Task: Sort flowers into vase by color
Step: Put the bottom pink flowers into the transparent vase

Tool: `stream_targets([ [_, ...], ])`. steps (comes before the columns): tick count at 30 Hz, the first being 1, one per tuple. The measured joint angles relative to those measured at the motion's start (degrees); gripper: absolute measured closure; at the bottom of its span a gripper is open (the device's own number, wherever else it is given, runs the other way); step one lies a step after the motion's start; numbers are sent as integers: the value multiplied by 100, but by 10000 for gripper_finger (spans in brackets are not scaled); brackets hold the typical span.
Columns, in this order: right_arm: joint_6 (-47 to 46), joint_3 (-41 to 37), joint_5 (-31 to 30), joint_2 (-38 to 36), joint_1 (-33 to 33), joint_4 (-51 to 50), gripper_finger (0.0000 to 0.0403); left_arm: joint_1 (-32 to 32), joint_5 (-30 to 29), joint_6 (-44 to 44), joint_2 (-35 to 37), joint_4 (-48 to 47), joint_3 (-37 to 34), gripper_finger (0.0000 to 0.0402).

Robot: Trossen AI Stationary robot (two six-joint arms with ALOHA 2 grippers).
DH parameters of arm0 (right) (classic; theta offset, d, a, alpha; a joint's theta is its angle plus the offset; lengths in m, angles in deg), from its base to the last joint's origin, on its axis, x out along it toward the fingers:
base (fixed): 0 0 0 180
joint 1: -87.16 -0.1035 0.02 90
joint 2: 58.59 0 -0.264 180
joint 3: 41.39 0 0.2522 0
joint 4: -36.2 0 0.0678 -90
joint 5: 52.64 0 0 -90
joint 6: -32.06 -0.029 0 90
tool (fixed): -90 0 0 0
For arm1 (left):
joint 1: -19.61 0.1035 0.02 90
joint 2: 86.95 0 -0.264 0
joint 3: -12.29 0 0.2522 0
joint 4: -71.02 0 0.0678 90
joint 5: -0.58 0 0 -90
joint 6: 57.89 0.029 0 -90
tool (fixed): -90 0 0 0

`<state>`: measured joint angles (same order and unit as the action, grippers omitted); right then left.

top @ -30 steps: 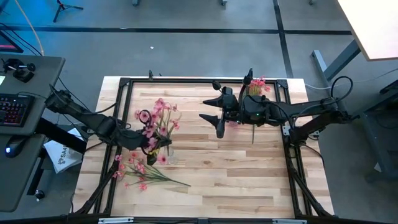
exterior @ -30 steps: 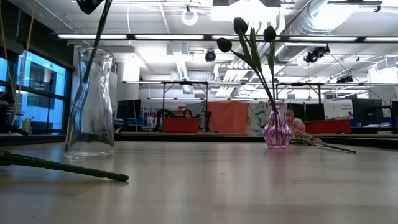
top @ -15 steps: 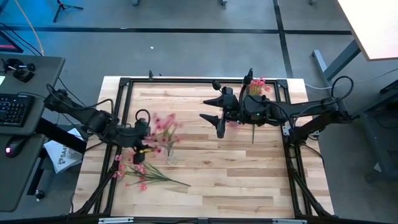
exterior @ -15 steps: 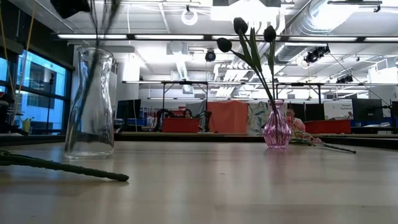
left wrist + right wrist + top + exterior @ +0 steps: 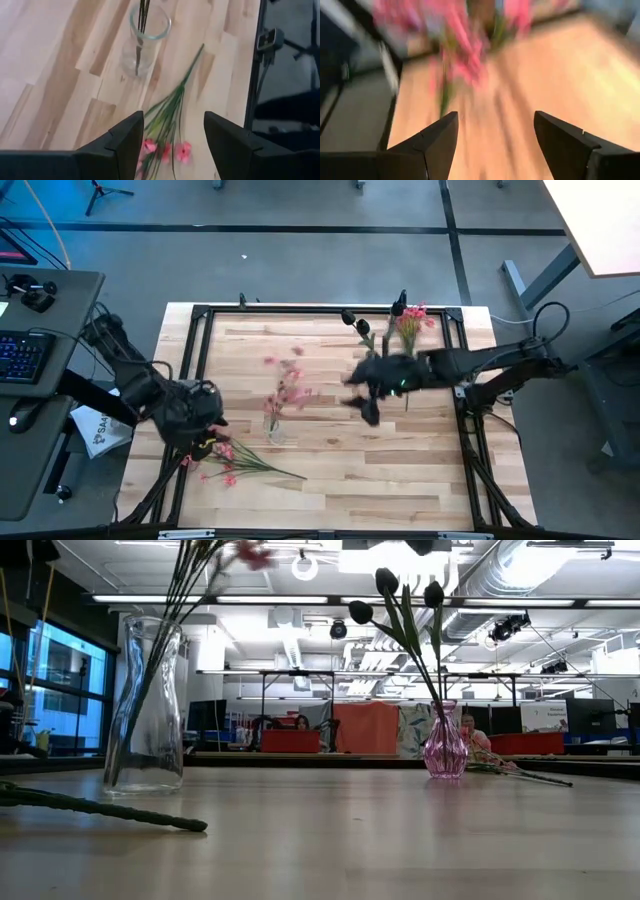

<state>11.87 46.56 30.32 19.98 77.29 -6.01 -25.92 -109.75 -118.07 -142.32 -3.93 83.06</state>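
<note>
A tall clear glass vase (image 5: pixel 272 430) (image 5: pixel 145 705) (image 5: pixel 145 32) holds a bunch of pink flowers (image 5: pixel 287 385). Their stems stand inside it and lean on its rim. Another pink bunch (image 5: pixel 232 460) (image 5: pixel 167 130) lies flat on the table near it. My left gripper (image 5: pixel 200 415) (image 5: pixel 172 145) is open, left of the clear vase and above that lying bunch. A small pink-purple vase (image 5: pixel 446 750) holds dark tulip buds (image 5: pixel 400 595) (image 5: pixel 362 330). My right gripper (image 5: pixel 362 402) (image 5: pixel 492 145) is open and empty near the table's middle, with blurred pink flowers (image 5: pixel 465 50) ahead of it.
More pink flowers (image 5: pixel 412 317) (image 5: pixel 515 772) lie at the far right of the table. A green stem (image 5: pixel 100 808) lies close to the low camera. A black frame (image 5: pixel 200 310) runs round the wooden tabletop. A desk with a keyboard (image 5: pixel 25 355) stands to the left.
My left gripper has opened, let go of the pink bunch and drawn back toward the table's left and near edges. The bunch now stands in the clear vase, its blossoms tipped toward the right. My right gripper has moved toward the near edge, blurred in motion.
</note>
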Motion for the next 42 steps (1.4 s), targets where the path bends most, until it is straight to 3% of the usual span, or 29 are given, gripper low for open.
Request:
stream_targets([
  [4,-383,-2,112,320,-600,-965,147,-499,-769,-578,-176,-7,-2,204],
  [9,-440,-2,112,918,-1489,-742,146,-617,-1193,-1025,-332,-35,-2,204],
  [13,-581,-2,171,1604,-2027,-67,146,-464,-1197,-1269,-309,-25,-2,204],
  [18,-1654,-2,541,2488,-2434,1427,147,-349,-1209,-1127,-192,-23,-2,204],
  [23,-2818,49,-210,3312,-2680,3061,152,-279,-1127,-130,-82,-26,-2,204],
  [26,-3023,564,-774,3826,-2657,2855,160,-281,-858,566,23,-28,-4,204],
  [30,-2444,1738,-1161,4568,-2465,1706,170,-281,-735,1228,154,-30,-4,204],
  [35,-2043,3210,-1627,5487,-2168,685,178,-281,-743,1468,251,-28,-4,204],
  [42,-1474,4634,-1678,6488,-1838,493,178,-281,-744,1435,255,-26,-4,204],
])
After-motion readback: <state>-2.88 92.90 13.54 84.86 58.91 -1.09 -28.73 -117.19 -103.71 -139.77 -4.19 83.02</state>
